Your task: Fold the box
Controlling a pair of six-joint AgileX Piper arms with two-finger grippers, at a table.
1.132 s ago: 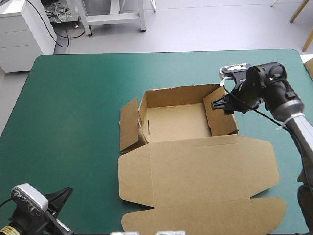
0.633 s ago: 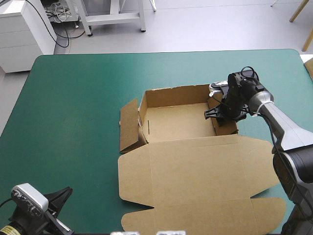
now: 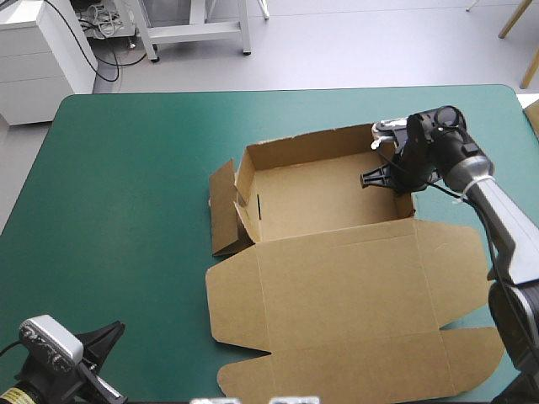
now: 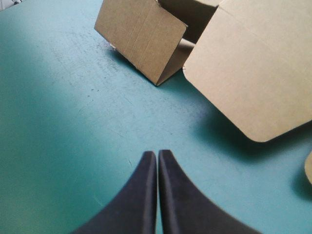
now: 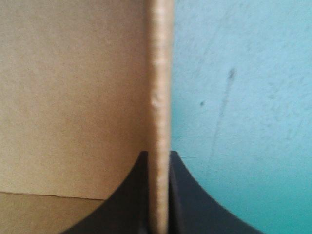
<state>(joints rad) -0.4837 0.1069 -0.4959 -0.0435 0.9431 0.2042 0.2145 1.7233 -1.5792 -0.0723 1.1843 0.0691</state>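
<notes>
box [image 3: 328, 278] sits centre-right on the teal-green cover [image 3: 126, 168]: tray open, lid flat toward 6 o'clock, loose flap [image 3: 222, 210] leaning at the tray's 9 o'clock. right gripper [image 3: 386, 177] pinches the tray's 3 o'clock wall, board edge clamped between both fingers. left gripper [image 4: 157, 154] clenched on nothing, over bare cover at the table's 7 o'clock.

The table [image 3: 126, 168] carries a teal-green cover [image 3: 168, 118] whose rounded far corners sit at about 11 and 1 o'clock in the high view. The cover's largest visible stretch lies toward 9 o'clock. Close up, it shows faint scratches [image 4: 117, 114] and a small dark streak [image 5: 228, 78].
</notes>
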